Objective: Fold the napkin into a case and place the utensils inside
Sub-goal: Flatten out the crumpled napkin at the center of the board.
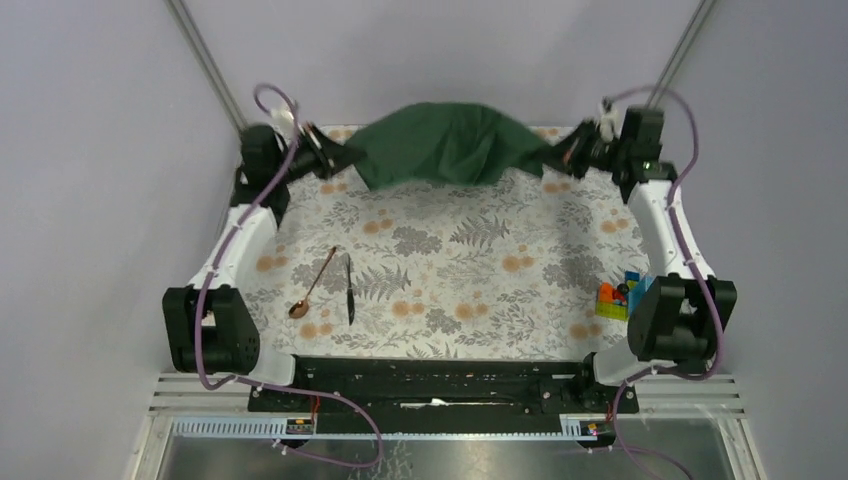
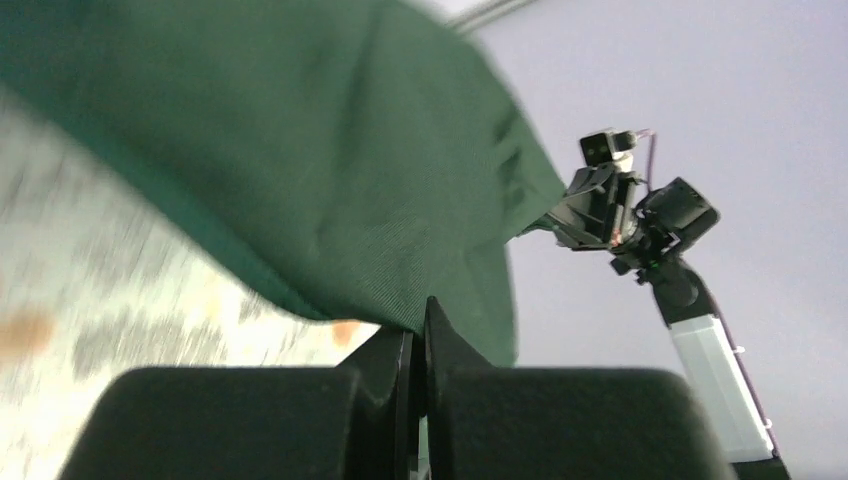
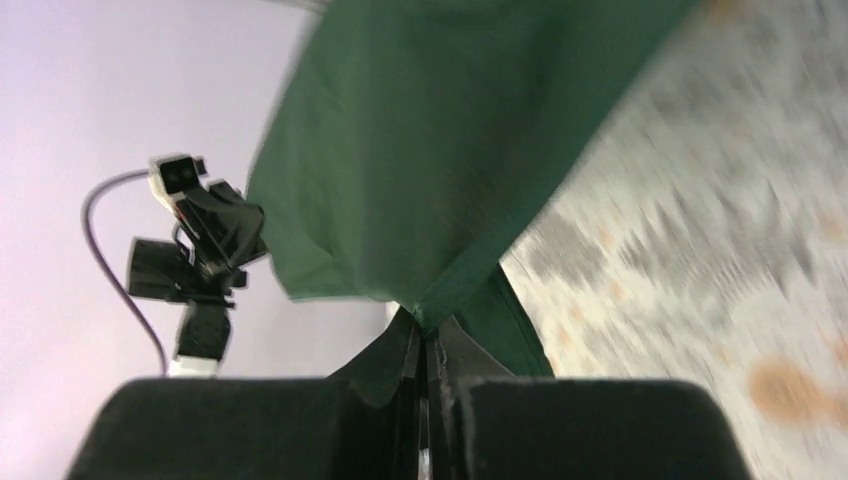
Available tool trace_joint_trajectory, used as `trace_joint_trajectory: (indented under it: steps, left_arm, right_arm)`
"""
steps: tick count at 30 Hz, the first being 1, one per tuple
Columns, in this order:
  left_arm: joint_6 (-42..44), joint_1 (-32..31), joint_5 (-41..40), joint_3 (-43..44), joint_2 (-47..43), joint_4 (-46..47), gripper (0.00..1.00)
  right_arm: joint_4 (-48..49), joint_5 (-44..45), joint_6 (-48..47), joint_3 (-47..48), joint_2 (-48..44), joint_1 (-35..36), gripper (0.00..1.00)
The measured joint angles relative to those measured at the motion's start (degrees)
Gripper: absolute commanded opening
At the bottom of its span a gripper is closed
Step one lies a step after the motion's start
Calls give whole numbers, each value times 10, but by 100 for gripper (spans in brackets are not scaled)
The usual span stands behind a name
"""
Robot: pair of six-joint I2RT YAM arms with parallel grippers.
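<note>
The left gripper (image 1: 338, 158) and right gripper (image 1: 556, 158) each pinch a corner of the napkin (image 1: 440, 142), top centre; it sags between; holding both level and taut should give a straight fold.

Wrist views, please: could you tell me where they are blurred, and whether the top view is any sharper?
Left wrist: the tablecloth is smeared by blur, while the napkin shows readable weave near its lower edge. Right wrist: the tablecloth is streaked too, and the napkin is sharper. Top view: sharp and evenly lit, with the spoon and knife crisp.
</note>
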Motion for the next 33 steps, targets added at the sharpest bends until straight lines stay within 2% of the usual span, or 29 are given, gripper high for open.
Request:
trace_joint_trajectory:
  steps: [4,6,9,10,11,13,16,17,20,23,25,26,27,29,33]
  left_arm:
    - [42,-9,-1,-191,-8,-36,0]
    - [82,-17,-5,-276,-8,-90,0]
    - [141,-27,-19,-367,-13,-145,0]
    - [154,-33,-26,-390,-14,-163,2]
    - [158,-38,-32,-401,-15,-173,11]
    - [166,-57,-44,-412,-19,-187,37]
    - [160,-82,-71,-415,-61,-192,54]
    - [163,-84,-78,-415,-82,-198,57]
    - [171,-84,-120,-412,-174,-233,68]
    - [181,-84,-175,-388,-256,-284,73]
    - [185,-84,-199,-372,-286,-301,75]
    - [186,-84,-208,-364,-297,-306,79]
    - [186,-84,-210,-362,-298,-306,83]
    - [188,-84,-208,-358,-288,-305,85]
    - [187,-102,-196,-358,-242,-301,87]
  right_arm:
    - [-39,50,-69,-227,-52,5,0]
    - [-78,96,-103,-313,-53,5,0]
    - [-134,178,-141,-387,-56,5,1]
    - [-149,203,-150,-395,-56,5,15]
    - [-163,230,-160,-397,-56,5,23]
    - [-176,285,-180,-397,-58,5,38]
    - [-186,341,-198,-395,-67,5,58]
    - [-192,356,-203,-392,-73,5,61]
    - [-205,399,-220,-381,-113,5,66]
    - [-205,413,-227,-368,-170,10,74]
    - [-192,413,-231,-362,-193,24,77]
    - [-185,411,-233,-359,-194,38,77]
    - [-177,403,-235,-357,-187,53,77]
    - [-162,367,-240,-347,-154,80,79]
    - [-102,298,-234,-315,-29,105,80]
